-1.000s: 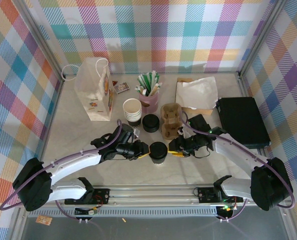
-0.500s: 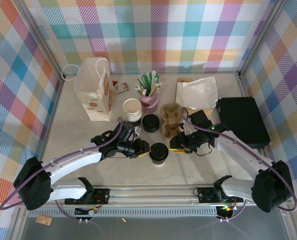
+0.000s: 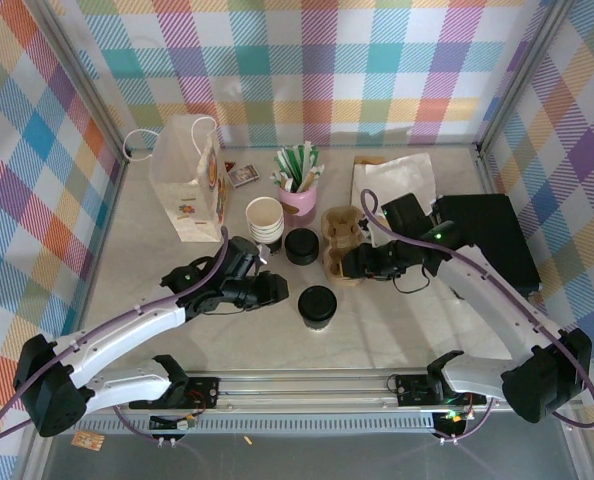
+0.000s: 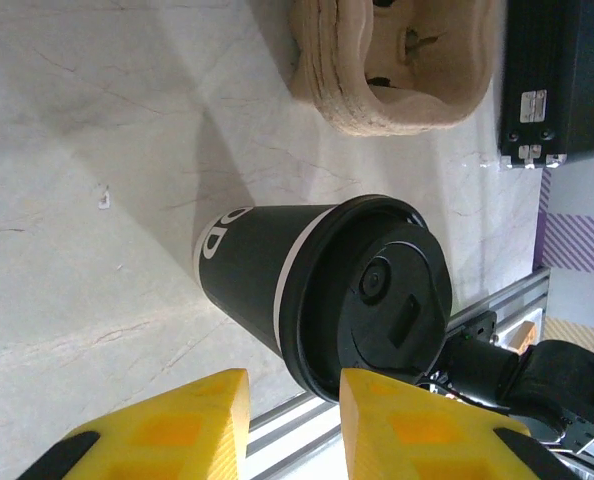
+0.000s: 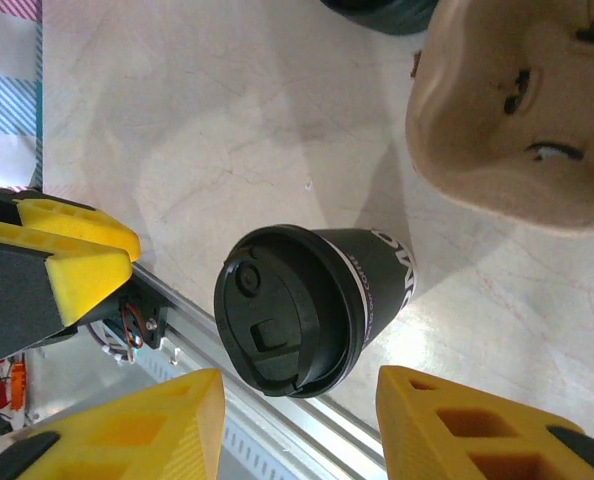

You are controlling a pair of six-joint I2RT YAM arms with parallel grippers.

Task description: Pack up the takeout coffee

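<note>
Coffee cup [image 3: 317, 307]: black lid on, upright on table [image 3: 407, 325], near cardboard carrier [image 3: 337, 238]. Left gripper [image 3: 278, 290]: fingers apart, empty. Right gripper [image 3: 349, 263]: fingers apart, empty.

The coffee cup [image 4: 262, 270] is black with a white band and a black lid [image 4: 382, 300]. The table [image 3: 147, 250] is cream marble, the walls [image 3: 307, 60] pastel plaid. The carrier [image 3: 337, 242] is tan, the far mug [image 3: 302, 203] pink, the left gripper's fingers [image 4: 417, 435] yellow.
</note>
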